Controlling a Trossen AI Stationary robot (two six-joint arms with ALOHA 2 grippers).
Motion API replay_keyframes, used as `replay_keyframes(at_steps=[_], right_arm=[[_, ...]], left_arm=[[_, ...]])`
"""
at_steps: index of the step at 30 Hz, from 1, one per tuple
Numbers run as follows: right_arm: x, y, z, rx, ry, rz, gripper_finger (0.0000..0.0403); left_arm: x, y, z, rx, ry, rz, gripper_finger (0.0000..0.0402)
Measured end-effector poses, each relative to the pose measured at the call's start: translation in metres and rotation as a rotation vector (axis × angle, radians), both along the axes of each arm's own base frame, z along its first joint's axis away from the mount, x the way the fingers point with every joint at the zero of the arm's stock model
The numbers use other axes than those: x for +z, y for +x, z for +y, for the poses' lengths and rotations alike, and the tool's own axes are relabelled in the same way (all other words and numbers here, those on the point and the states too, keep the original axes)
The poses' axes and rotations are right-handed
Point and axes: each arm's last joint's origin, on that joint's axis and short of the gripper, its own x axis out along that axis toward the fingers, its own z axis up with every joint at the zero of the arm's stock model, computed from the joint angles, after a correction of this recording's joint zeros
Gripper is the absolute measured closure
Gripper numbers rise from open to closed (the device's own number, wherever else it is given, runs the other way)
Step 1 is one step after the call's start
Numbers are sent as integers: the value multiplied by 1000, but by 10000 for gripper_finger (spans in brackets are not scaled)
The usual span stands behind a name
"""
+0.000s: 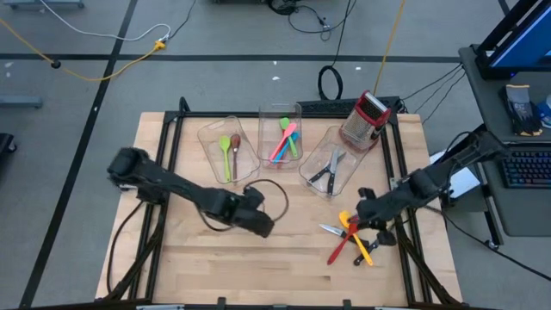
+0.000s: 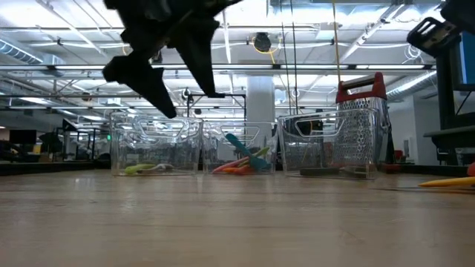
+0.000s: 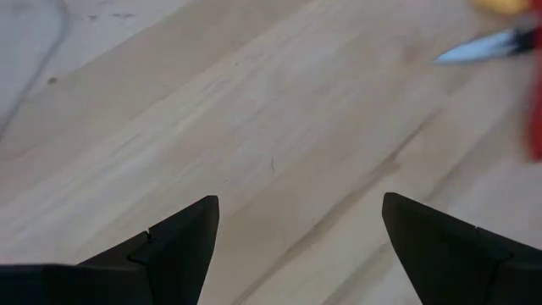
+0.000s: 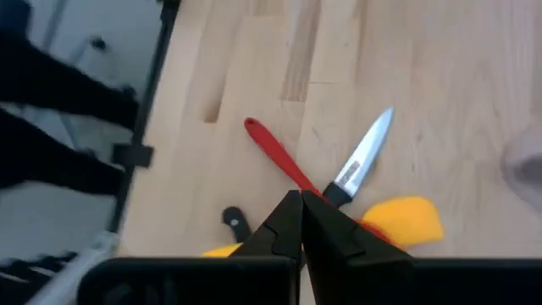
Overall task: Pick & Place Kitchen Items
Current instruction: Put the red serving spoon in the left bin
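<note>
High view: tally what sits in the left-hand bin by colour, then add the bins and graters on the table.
Green spoon: 1
Brown spoon: 1
Clear bins: 3
Grater: 1
Total: 6

A grey floor (image 1: 103,95) is lying around the wooden table (image 1: 284,258), with yellow (image 1: 95,67) and black cables (image 1: 331,82) trailing across it. A desk (image 1: 508,129) carrying a keyboard (image 1: 527,168) is standing beside the table. Ceiling strip lights (image 2: 67,41) are glowing over a white column (image 2: 261,111) in the open hall.
</note>
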Motion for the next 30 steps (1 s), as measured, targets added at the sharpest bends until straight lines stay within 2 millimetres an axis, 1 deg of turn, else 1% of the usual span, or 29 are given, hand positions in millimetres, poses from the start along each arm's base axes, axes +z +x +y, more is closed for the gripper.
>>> replay_keyframes(at_steps=[3,5,9,12,15,18,25,30], right_arm=[[-9,8,9,74,-78,-3,403],[-16,14,14,122,-123,17,403],[-31,28,23,214,-164,45,403],[-40,38,30,266,-170,47,402],[-48,46,34,304,-192,37,392],[-53,51,38,339,-211,24,372],[-63,61,44,411,-237,-18,304],[-75,66,52,551,-240,-23,269]], left_arm=[[0,-16,5,-5,-37,-136,64],[-1,-26,8,-15,-46,-197,64],[-6,-42,13,-16,-67,-255,64],[-7,-50,15,-9,-79,-273,64],[-8,-53,16,-7,-81,-268,64],[-7,-53,16,-17,-84,-273,64],[-7,-53,14,-10,-98,-278,64],[-4,-50,11,-47,-140,-312,64]])
